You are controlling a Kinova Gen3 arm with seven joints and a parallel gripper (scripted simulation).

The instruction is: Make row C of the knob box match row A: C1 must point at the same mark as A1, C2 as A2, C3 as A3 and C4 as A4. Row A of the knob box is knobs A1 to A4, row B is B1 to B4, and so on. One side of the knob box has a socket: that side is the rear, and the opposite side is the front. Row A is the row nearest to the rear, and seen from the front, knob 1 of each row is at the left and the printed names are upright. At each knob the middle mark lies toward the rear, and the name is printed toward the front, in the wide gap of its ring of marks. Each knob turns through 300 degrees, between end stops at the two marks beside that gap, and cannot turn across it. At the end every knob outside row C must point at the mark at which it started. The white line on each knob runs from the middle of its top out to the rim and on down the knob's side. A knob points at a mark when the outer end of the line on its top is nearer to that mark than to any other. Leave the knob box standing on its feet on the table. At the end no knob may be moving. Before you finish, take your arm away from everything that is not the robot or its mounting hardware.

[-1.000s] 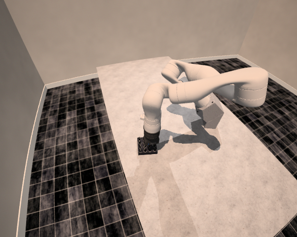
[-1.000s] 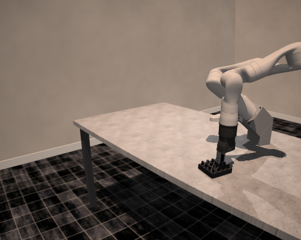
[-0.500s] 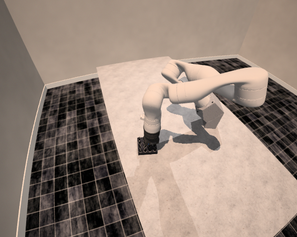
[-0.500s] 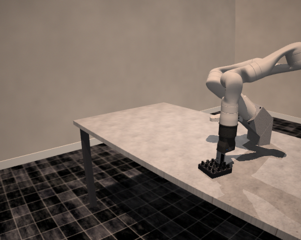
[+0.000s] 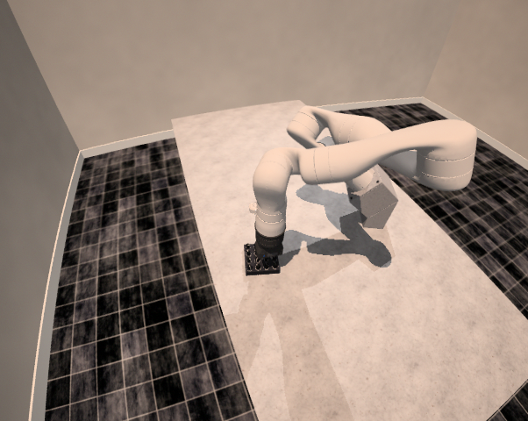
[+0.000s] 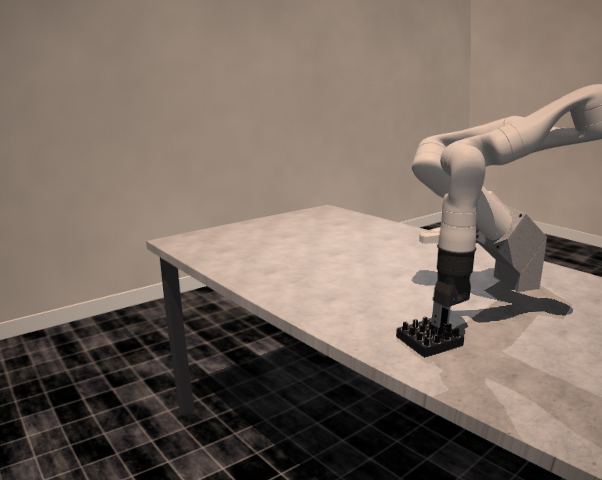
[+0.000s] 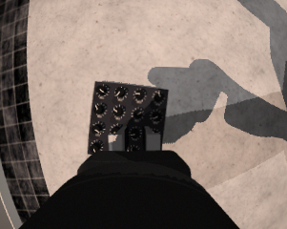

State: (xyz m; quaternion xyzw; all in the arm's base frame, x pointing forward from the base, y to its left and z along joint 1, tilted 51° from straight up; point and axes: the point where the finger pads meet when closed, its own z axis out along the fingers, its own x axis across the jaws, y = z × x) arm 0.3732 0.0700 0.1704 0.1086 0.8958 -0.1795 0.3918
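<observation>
Pale mottled table (image 5: 391, 326) (image 6: 291, 258) (image 7: 62, 48); tiled floor beyond. Box (image 5: 261, 274) (image 6: 425, 351) (image 7: 92, 119) stood near the table's edge. Gripper (image 5: 267, 257) (image 6: 440, 326) (image 7: 135, 135) held partly apart, fingers straddling one knob (image 7: 134, 134), presumably for turning; contact cannot be told.

The top view looks steeply down from high above the knob box (image 5: 261, 273) (image 6: 426, 351) (image 7: 129, 102), well back, taking in most of the tabletop (image 5: 414, 326) (image 6: 291, 273) (image 7: 62, 48). The exterior view faces the box obliquely downward from beyond the tabletop's long edge, also well back; both share box, arm (image 5: 346, 158) (image 6: 464, 170) and wall. The wrist view, nearest, looks down past the tool (image 5: 265, 257) (image 6: 441, 316) (image 7: 134, 142) onto the box, which all three share.
</observation>
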